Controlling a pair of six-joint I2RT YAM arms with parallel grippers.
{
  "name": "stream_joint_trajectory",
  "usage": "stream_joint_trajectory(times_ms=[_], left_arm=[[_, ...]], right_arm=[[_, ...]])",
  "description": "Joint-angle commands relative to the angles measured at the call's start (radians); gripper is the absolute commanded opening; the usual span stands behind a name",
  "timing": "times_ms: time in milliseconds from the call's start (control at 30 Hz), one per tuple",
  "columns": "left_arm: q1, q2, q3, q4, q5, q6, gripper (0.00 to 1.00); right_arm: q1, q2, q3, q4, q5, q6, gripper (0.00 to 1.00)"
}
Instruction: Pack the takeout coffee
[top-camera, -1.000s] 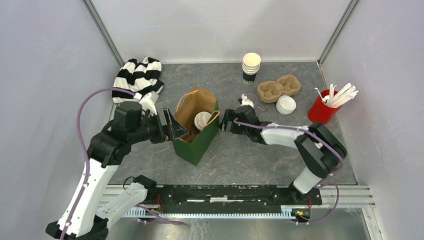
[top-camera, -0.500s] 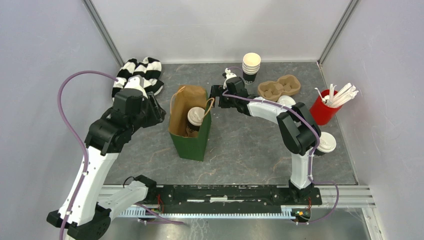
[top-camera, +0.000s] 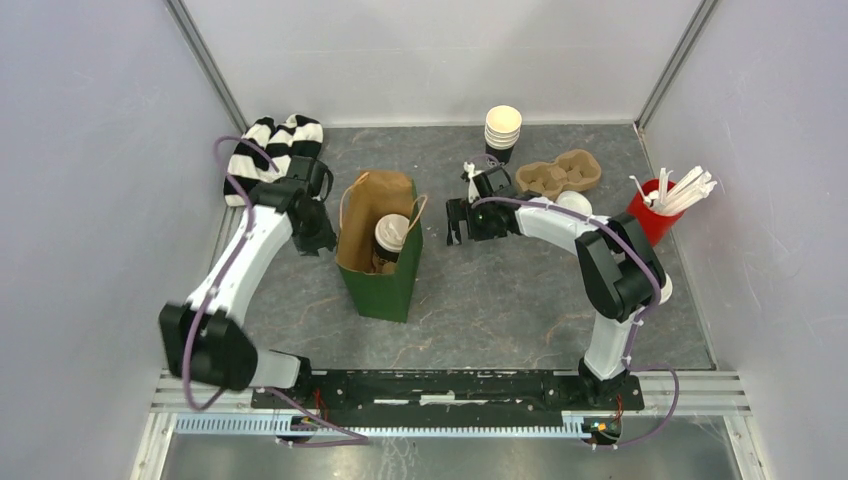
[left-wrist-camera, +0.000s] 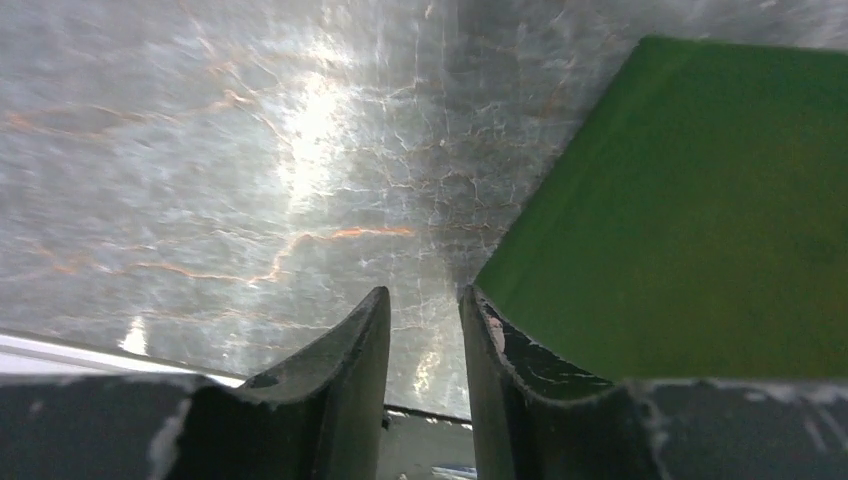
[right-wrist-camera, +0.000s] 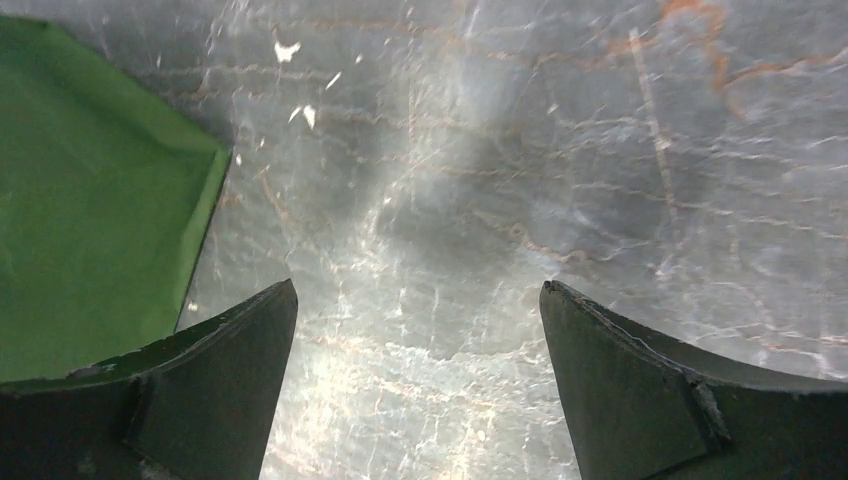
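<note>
The left gripper (left-wrist-camera: 424, 300) has its fingers narrowly apart with nothing between them, just left of the green bag (top-camera: 385, 290); the right gripper (right-wrist-camera: 418, 290) gapes wide and empty, just right of it; one lidded coffee cup (top-camera: 391, 232) stands inside the bag; a second, mostly hidden by the right arm, seems yet to go in.

Matt paper bag (top-camera: 385, 290), glossy marbled table (top-camera: 500, 300), plastic-lidded cup (top-camera: 390, 233).
</note>
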Motion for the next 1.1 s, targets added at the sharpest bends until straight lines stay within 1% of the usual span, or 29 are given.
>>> stream_joint_trajectory(times_ms=[0, 133, 233, 333, 500, 567, 667, 733, 833, 933, 1000, 1067], left_arm=[[0.078, 0.182, 0.042, 0.015, 0.285, 0.063, 0.39], [0.078, 0.257, 0.033, 0.037, 0.367, 0.064, 0.39], [0.078, 0.275, -0.032, 0.056, 0.392, 0.061, 0.35], [0.078, 0.274, -0.111, 0.1, 0.416, 0.055, 0.34], [0.078, 0.233, -0.264, 0.24, 0.496, -0.022, 0.31], [0.079, 0.22, -0.309, 0.273, 0.528, -0.061, 0.31], [0.078, 0.191, -0.354, 0.314, 0.596, -0.128, 0.3], [0.078, 0.159, -0.393, 0.371, 0.646, -0.199, 0.3], [0.064, 0.103, -0.467, 0.465, 0.695, -0.348, 0.29], [0.021, 0.029, -0.521, 0.537, 0.682, -0.492, 0.29], [-0.025, -0.032, -0.581, 0.616, 0.668, -0.627, 0.3], [-0.106, -0.088, -0.645, 0.716, 0.63, -0.789, 0.3]], right_arm=[[0.009, -0.038, -0.013, -0.016, -0.087, -0.034, 0.98], [0.024, -0.011, 0.0, 0.005, -0.15, 0.006, 0.98], [0.053, 0.006, 0.022, 0.009, -0.153, -0.012, 0.98], [0.078, 0.024, 0.032, 0.023, -0.144, 0.0, 0.98], [0.09, 0.048, 0.027, 0.078, -0.13, 0.073, 0.98], [0.089, 0.056, 0.03, 0.105, -0.124, 0.101, 0.98], [0.092, 0.084, 0.084, 0.111, -0.139, 0.129, 0.98], [0.092, 0.107, 0.118, 0.117, -0.156, 0.159, 0.98], [0.095, 0.126, 0.16, 0.127, -0.154, 0.177, 0.98], [0.095, 0.147, 0.219, 0.076, -0.107, 0.161, 0.98], [0.091, 0.168, 0.265, 0.043, -0.104, 0.141, 0.98], [0.091, 0.181, 0.304, 0.016, -0.089, 0.11, 0.98]])
